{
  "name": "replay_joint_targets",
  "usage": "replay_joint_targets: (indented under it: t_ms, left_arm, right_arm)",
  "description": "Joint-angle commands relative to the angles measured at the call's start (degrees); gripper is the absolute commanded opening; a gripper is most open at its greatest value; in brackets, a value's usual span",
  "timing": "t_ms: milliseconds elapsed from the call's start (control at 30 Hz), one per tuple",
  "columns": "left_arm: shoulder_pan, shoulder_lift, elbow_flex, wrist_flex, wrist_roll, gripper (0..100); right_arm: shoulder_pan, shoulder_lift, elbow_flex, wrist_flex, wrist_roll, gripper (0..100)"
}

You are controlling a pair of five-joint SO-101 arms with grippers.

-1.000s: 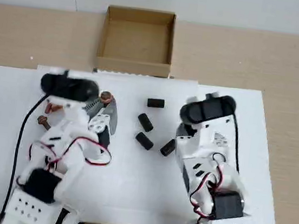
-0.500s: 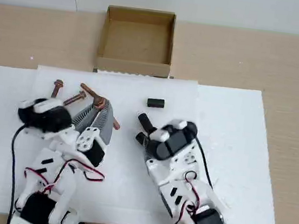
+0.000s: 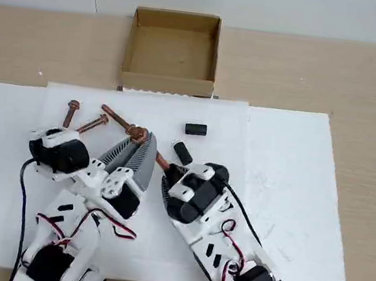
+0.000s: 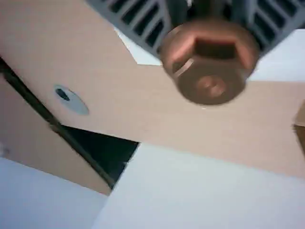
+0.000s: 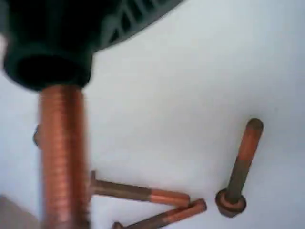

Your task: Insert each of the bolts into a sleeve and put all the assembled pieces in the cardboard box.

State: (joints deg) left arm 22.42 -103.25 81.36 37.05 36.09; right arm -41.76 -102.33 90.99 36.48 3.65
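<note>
From the high view, your left gripper (image 3: 138, 136) is closed on the head of a bolt (image 3: 154, 151). The bolt's shaft slants across to the right gripper (image 3: 169, 172), which is low beside it. Several loose bolts (image 3: 94, 123) and two spare sleeves (image 3: 195, 129) lie on the white sheet (image 3: 288, 166). The cardboard box (image 3: 169, 83) stands beyond the sheet on the worktop (image 3: 360, 79), with no assembled piece in it yet.

In the left wrist view, the bolt head (image 4: 209, 62) sits pinched between the grey fingers (image 4: 128, 14), and only the head is held. If the shaft meets resistance, the bolt could pivot or pop out of that short grip.

In the right wrist view, the right gripper (image 5: 62, 28) is clamped on a black sleeve (image 5: 47, 57), with the copper shaft (image 5: 64, 152) at its mouth. How deep the shaft has gone you cannot tell.

- **Jamming:** if the two arms are off-axis, the threads may bind at the rim and lever the sleeve askew.
- **Early release:** let go of the bolt too soon and it may slide out onto the loose bolts (image 5: 138, 193) below.
</note>
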Motion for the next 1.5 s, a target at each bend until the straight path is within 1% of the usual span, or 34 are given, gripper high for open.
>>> replay_joint_targets:
  t_ms: [0,167,300,467,533,700,767,933,1033,1100,1267,1467]
  left_arm:
    - [0.8,-0.9,-0.6,-2.8,0.1,0]
    - [0.9,-0.7,-0.4,-2.6,0.1,0]
    - [1.5,-0.6,0.3,-2.2,0.1,0]
    - [5.9,-0.6,1.3,3.1,-0.2,0]
    - [6.4,-0.6,1.2,4.5,-0.4,0]
    - [6.9,-0.6,1.2,7.4,-6.2,0]
    - [7.2,-0.6,1.2,9.1,-6.3,0]
    - [11.8,-0.6,1.5,13.7,-6.4,0]
    - [12.0,-0.7,3.2,14.0,-7.0,1]
    - [10.5,-0.7,3.6,13.8,-8.3,3]
    - [6.8,-0.7,3.4,14.2,-8.4,20]
    - [5.8,-0.7,2.3,14.1,-8.4,21]
  right_arm:
    - [-0.7,-0.4,-0.4,-1.4,0.8,0.2]
    - [-0.7,-0.4,-0.6,-1.4,1.1,0.2]
    - [-0.7,-0.4,-0.7,-1.7,3.9,0.2]
    - [-0.7,-0.4,-0.9,-1.7,4.9,0.2]
    - [-0.7,-0.4,-0.9,-1.7,5.9,0.2]
    - [-0.7,-0.4,-0.9,-1.7,7.4,0.2]
    - [-0.7,-0.4,-0.9,-1.7,7.6,0.2]
    - [-0.7,-0.4,-0.9,-1.7,8.3,0.2]
    - [-0.7,-0.4,-0.9,-1.7,8.3,0.2]
    - [-0.7,-0.4,-0.8,-1.7,8.3,0.2]
    - [-0.6,-0.4,-0.5,-1.7,8.0,0.2]
    - [-0.5,-0.4,-0.4,-1.4,7.8,0.2]
